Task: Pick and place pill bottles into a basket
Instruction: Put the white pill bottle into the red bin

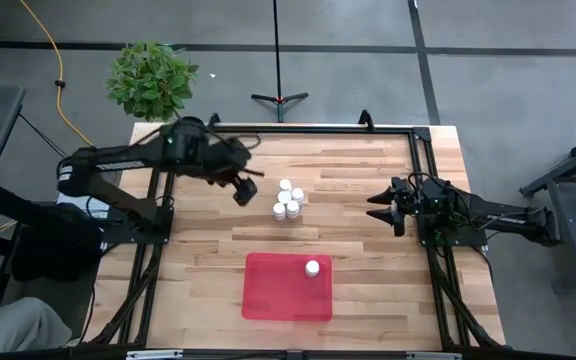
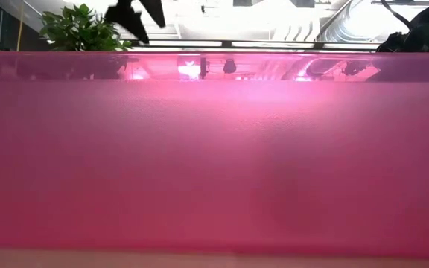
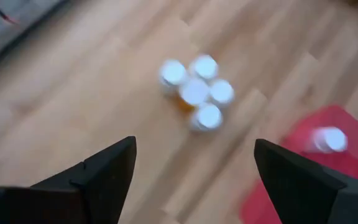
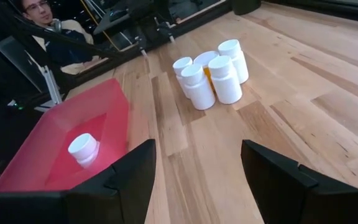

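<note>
1. One pill bottle point(image 1: 312, 267) is stood in the basket point(image 1: 268, 295), already delivered.
2. Five pill bottles point(image 1: 288, 200) are clustered mid-table, awaiting pickup.
3. The left gripper point(image 1: 243, 190), fingers spread and empty, is moving toward them, still high above the table, for a grasp.
4. The right gripper point(image 1: 380, 207) is parked spread, well apart.

A robotics lab: wooden table point(image 1: 348, 215) in a metal frame point(image 1: 423, 150), grey floor point(image 1: 368, 60), tripod stand point(image 1: 278, 95).
</note>
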You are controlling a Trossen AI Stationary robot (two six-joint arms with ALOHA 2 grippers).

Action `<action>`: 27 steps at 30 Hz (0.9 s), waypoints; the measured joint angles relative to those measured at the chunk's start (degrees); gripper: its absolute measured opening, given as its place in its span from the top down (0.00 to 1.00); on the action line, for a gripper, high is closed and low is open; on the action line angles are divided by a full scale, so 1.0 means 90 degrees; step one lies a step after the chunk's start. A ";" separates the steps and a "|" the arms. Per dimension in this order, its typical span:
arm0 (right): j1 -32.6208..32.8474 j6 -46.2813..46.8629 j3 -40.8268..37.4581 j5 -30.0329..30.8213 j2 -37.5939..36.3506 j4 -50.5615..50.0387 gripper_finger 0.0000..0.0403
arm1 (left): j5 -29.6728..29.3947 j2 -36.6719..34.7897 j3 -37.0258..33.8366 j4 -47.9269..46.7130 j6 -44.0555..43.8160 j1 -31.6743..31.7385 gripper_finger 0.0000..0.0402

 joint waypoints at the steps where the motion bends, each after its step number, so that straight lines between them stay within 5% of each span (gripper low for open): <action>1: -0.0001 0.0000 0.0000 0.0000 0.0000 0.0002 0.44 | 0.0200 -0.0054 -0.0312 0.0286 -0.0089 -0.0002 0.10; 8: 0.0000 0.0074 0.0000 0.0001 0.0000 0.0002 0.44 | 0.1489 0.0175 -0.1823 0.1787 -0.0546 -0.0019 0.08; 27: -0.0002 0.0168 0.0000 0.0023 0.0002 0.0010 0.44 | 0.1448 0.1449 -0.2031 0.2856 -0.0546 -0.0015 0.07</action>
